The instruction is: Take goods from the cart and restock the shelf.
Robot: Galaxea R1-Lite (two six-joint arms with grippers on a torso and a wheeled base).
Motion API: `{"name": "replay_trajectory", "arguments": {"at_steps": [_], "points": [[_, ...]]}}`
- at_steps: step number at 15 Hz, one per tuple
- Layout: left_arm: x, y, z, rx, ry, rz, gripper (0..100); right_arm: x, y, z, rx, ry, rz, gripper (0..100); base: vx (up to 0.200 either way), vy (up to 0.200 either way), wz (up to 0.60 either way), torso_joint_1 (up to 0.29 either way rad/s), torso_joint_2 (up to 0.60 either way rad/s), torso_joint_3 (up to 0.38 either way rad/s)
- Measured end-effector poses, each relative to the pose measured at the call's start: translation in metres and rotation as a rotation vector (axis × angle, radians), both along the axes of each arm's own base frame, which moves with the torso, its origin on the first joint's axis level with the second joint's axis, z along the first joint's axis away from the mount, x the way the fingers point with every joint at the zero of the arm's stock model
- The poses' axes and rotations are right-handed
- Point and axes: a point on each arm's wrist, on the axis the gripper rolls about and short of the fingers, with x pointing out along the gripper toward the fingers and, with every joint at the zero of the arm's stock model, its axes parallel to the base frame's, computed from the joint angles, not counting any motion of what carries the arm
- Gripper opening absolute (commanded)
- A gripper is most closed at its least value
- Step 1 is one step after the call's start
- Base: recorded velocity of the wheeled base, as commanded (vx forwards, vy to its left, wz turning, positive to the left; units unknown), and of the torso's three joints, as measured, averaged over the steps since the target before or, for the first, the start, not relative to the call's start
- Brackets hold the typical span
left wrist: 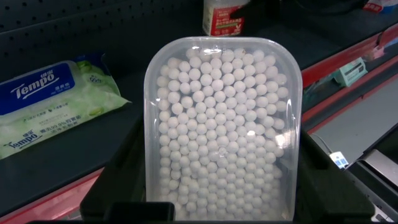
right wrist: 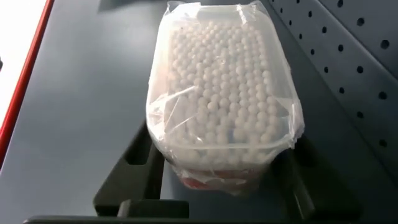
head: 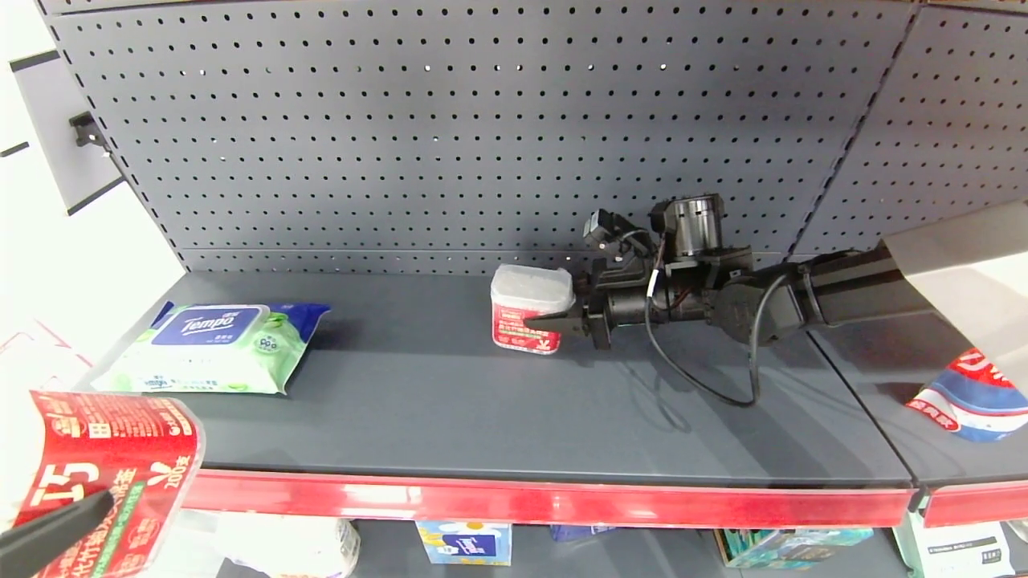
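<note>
Two tubs of cotton swabs with red labels are in play. One tub (head: 530, 309) stands upright on the grey shelf (head: 450, 401) near the pegboard, and my right gripper (head: 556, 315) is shut on its sides; the right wrist view shows this plastic-wrapped tub (right wrist: 224, 93) between the dark fingers (right wrist: 134, 171). The second tub (head: 108, 474) hangs tilted at the lower left, in front of the shelf's red edge, with my left gripper (head: 60, 522) shut on it. From the left wrist, its clear lid (left wrist: 221, 124) faces the camera, and the first tub (left wrist: 222, 18) stands farther back.
A green and blue wipes pack (head: 213, 345) lies on the shelf's left part. A red, white and blue pack (head: 972, 397) sits on the neighbouring shelf to the right. The pegboard (head: 482, 120) backs the shelf. A few boxes and other goods sit on the shelf below.
</note>
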Motion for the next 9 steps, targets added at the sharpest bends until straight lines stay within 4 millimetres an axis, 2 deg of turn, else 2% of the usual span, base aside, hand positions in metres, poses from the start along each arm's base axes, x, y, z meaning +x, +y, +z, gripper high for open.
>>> {"name": "replay_trajectory", "arguments": {"at_steps": [4, 9], "points": [[0.0, 0.0, 0.001, -0.003, -0.004, -0.003, 0, -0.015, -0.011, 0.003, -0.012, 0.012, 0.002, 0, 0.0, 0.0, 0.0, 0.0, 0.0, 0.0], [0.0, -0.001, 0.001, -0.01, -0.001, -0.027, 0, -0.075, -0.038, 0.007, -0.052, 0.034, 0.031, 0, 0.0, 0.0, 0.0, 0.0, 0.0, 0.0]]}}
